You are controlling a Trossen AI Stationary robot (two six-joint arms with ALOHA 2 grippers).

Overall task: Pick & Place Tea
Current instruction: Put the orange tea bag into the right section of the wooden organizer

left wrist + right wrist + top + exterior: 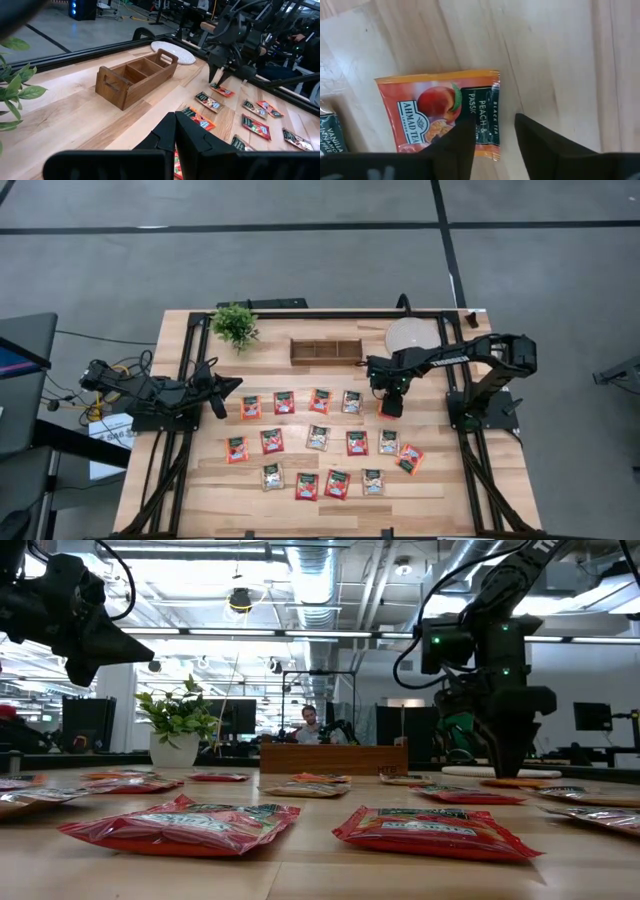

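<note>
Several flat tea sachets (318, 437), red and pale, lie in rows on the wooden table. My right gripper (495, 142) points down, open, low over the orange peach sachet (440, 115) at the right end of the far row (381, 408). One finger (457, 145) stands over the sachet's dark green label and the other (540, 140) over bare wood beside its edge. My left gripper (175, 132) is shut on nothing and waits above the table's left side (232, 385). My right gripper comes at the peach sachet from above with its fingers apart. The fingertips (510, 768) are close over the sachet (515, 783), which lies flat on the table. I cannot tell whether they touch it.
A wooden box with three compartments (327, 351) stands at the far middle, with a round pale disc (412, 335) to its right and a small potted plant (235, 325) to its left. Black rails (470, 470) run along the table's sides.
</note>
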